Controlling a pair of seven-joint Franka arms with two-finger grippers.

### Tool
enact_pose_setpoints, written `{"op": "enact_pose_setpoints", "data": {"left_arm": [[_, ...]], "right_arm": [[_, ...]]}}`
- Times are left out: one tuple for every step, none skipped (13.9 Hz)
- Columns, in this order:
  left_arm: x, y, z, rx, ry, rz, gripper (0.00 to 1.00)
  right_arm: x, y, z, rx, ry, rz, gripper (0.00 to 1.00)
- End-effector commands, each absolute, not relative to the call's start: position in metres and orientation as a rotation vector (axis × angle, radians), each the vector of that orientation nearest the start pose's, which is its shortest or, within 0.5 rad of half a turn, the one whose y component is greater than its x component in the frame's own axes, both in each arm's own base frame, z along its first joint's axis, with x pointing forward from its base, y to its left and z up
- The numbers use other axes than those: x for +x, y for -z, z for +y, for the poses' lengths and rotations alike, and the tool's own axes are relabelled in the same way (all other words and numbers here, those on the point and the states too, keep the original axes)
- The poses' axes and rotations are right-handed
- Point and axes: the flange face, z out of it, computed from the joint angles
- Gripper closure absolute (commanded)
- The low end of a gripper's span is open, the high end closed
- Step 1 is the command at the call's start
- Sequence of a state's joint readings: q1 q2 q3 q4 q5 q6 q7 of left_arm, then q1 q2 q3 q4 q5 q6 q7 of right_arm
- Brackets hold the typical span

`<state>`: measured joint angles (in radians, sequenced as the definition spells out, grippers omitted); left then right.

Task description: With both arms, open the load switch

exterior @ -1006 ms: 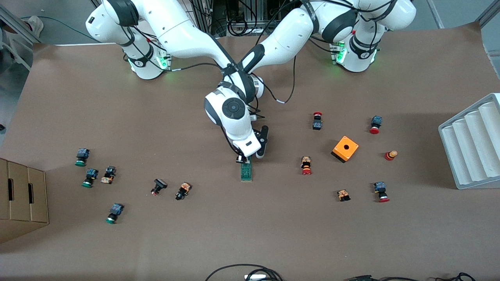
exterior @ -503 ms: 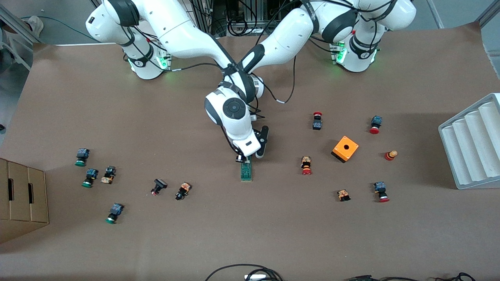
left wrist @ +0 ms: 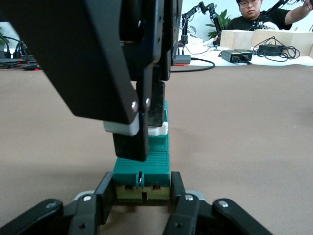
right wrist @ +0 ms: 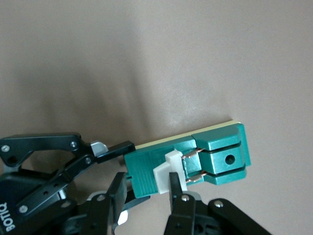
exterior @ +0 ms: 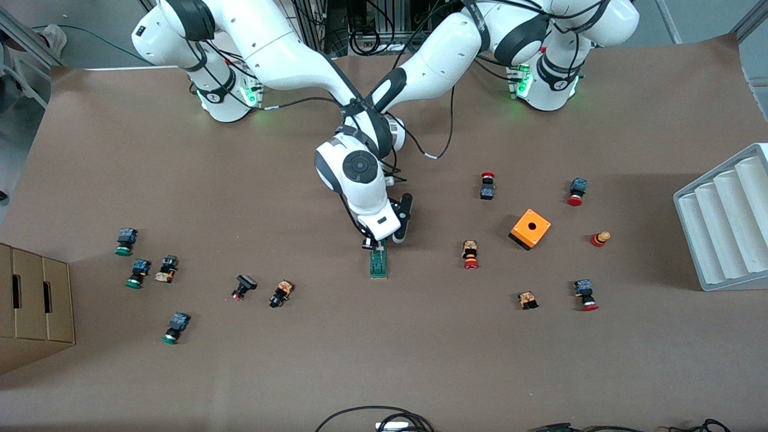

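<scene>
The load switch (exterior: 378,263), a narrow green block with a white sliding piece (right wrist: 167,172) on its top, lies flat on the brown table (exterior: 384,360) about midway between the two arms' ends, with its length running toward the front camera. Both arms reach to it from their bases and cross above it. The left gripper (left wrist: 142,200) sits low at the table, at the end of the switch farther from the front camera, its two black fingers (left wrist: 105,193) clenched on the green body's sides (the left wrist view shows the pale end face squeezed between them). The right gripper (right wrist: 146,188) comes down on the switch from above, and its fingers (right wrist: 176,188) stand apart, one over the white sliding piece and one over the plain green end; in the left wrist view those same fingers hang over the block with the white piece under the farther tip. The copper contacts and a round hole show on the green top past the slider in the right wrist view. Near the switch, toward the left arm's end, lie an orange square box with a hole (exterior: 530,228) and several red-capped push-buttons (exterior: 470,255); toward the right arm's end lie green-capped push-buttons (exterior: 125,240) and a cardboard box (exterior: 30,306). A grey ribbed tray (exterior: 723,219) stands at the table's edge on the left arm's end.
</scene>
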<state>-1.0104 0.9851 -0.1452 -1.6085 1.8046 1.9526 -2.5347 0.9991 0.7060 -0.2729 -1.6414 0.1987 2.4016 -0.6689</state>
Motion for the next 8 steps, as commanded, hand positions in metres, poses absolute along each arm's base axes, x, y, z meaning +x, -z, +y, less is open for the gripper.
{"op": "enact_pose_setpoints", "data": {"left_arm": [[0.336, -0.035, -0.562, -2.523, 1.784, -0.076, 0.48], [0.336, -0.035, -0.562, -2.523, 1.784, -0.076, 0.48], [0.336, -0.035, -0.562, -2.523, 1.784, -0.076, 0.48], [0.336, -0.035, -0.562, -2.523, 1.784, -0.076, 0.48], [0.336, -0.035, -0.562, -2.523, 1.784, -0.076, 0.48], [0.336, -0.035, -0.562, -2.523, 1.784, -0.076, 0.48], [0.336, -0.035, -0.562, -2.523, 1.783, -0.074, 0.48], [0.336, -0.035, -0.562, -2.523, 1.783, -0.074, 0.48]], "right_arm": [[0.495, -0.208, 0.482, -2.51, 0.132, -1.935, 0.57], [0.496, -0.207, 0.483, -2.51, 0.144, -1.936, 0.57], [0.495, -0.207, 0.484, -2.508, 0.147, -1.938, 0.57], [0.495, -0.208, 0.484, -2.508, 0.149, -1.938, 0.57], [0.495, -0.208, 0.484, -2.508, 0.147, -1.937, 0.57], [0.495, -0.212, 0.484, -2.505, 0.151, -1.938, 0.56], [0.496, -0.215, 0.484, -2.501, 0.157, -1.941, 0.5], [0.497, -0.22, 0.485, -2.501, 0.164, -1.935, 0.37]]}}
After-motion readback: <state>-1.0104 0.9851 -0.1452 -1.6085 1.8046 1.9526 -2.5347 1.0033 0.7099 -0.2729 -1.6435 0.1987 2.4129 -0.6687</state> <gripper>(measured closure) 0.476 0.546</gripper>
